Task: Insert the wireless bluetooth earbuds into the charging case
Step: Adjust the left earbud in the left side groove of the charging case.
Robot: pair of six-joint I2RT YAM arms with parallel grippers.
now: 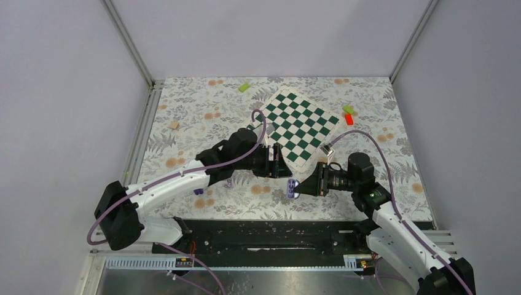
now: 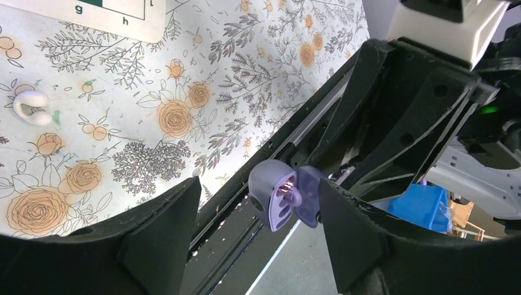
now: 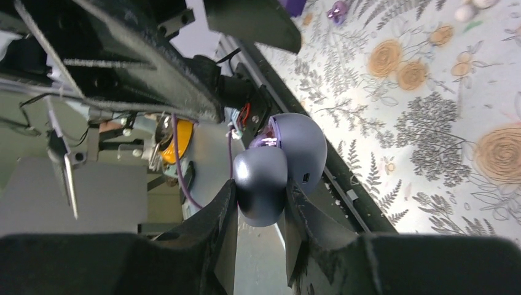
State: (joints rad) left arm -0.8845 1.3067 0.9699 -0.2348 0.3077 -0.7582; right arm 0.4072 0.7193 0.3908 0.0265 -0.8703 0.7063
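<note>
The charging case (image 1: 291,187) looks lavender-grey here and hangs open like a clamshell in the air over the mat's near edge. My right gripper (image 1: 302,186) is shut on one half of its shell (image 3: 261,184); the other half (image 3: 302,150) sticks out past the fingers. In the left wrist view the open case (image 2: 284,195) shows oval slots with one purplish bud (image 2: 291,195) seated in it. My left gripper (image 2: 258,196) is open and empty, its fingers either side of the case and short of it. A small white C-shaped earbud (image 2: 31,106) lies on the mat.
A green-and-white chessboard (image 1: 298,126) lies at the mat's middle back. Small blocks sit near the back: green (image 1: 244,87), green and red (image 1: 348,114), wooden (image 1: 174,125). Two small purple bits (image 1: 199,192) (image 1: 228,182) lie under the left arm. The black base rail (image 1: 276,230) runs along the near edge.
</note>
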